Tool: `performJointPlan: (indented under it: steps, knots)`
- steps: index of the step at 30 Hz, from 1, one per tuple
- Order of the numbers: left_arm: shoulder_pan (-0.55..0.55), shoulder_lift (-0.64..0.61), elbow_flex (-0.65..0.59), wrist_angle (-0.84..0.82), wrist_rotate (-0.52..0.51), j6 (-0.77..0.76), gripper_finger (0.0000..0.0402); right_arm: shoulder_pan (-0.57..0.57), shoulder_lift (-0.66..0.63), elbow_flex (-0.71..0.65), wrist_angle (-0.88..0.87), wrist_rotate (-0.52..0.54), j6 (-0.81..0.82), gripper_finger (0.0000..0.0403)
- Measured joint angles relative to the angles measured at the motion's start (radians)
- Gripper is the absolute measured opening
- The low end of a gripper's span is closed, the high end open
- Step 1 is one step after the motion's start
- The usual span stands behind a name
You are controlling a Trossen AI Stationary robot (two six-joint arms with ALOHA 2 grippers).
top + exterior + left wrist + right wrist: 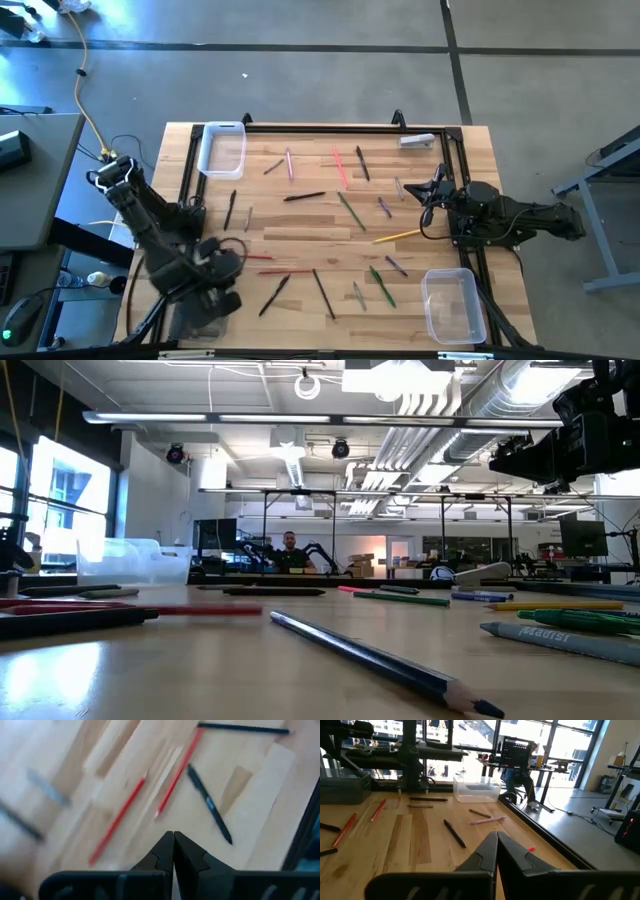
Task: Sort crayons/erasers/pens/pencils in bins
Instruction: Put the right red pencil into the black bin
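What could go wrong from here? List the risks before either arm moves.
1. The left gripper is shut over two red sticks lying close together beside a black pen; a pinch could catch more than one.
2. The sticks are thin and flat on the table, so fingers may slip or scrape wood.
3. The clear bin and the other bin sit at table edges; a nudge may push one off.

Two clear plastic rectangular bins are sitting on the pale wooden bench (300, 225): one at the far left corner (222, 149), one at the near right corner (451, 304). Roughly twenty thin coloured writing sticks (350, 211) are lying scattered between them. Two dark robot arms are standing at the bench, one on each side.
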Motion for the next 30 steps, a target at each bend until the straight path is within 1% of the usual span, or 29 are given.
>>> performJointPlan:
  steps: [4, 7, 10, 12, 16, 23, 26, 30]
  knots:
    - [0.135, 0.004, 0.000, 0.140, 0.026, 0.410, 0.0000, 0.000, 0.000, 0.000, 0.000, 0.000, 0.000, 0.0000]
    - [0.242, 0.007, 0.000, 0.267, 0.097, 0.675, 0.0000, 0.000, 0.000, 0.000, 0.000, 0.000, 0.000, 0.0000]
    - [0.355, 0.031, 0.002, 0.378, 0.241, 0.852, 0.0000, 0.000, 0.000, 0.000, 0.000, 0.000, 0.000, 0.0000]
    - [0.411, 0.065, 0.002, 0.411, 0.293, 0.939, 0.0003, 0.000, 0.000, 0.000, 0.000, 0.000, 0.000, 0.0000]
    - [0.485, 0.166, 0.002, 0.445, 0.386, 1.072, 0.0024, 0.000, 0.000, 0.000, 0.000, 0.000, 0.000, 0.0000]
    - [0.529, 0.347, 0.000, 0.526, 0.450, 1.188, 0.0087, 0.000, 0.000, 0.000, 0.000, 0.000, 0.000, 0.0000]
    - [0.539, 0.380, 0.000, 0.557, 0.474, 1.204, 0.0113, 0.000, 0.000, 0.000, 0.000, 0.000, 0.000, 0.0000]
    - [0.560, 0.384, 0.000, 0.559, 0.477, 1.239, 0.0136, 0.000, 0.000, 0.000, 0.000, 0.000, 0.000, 0.0000]
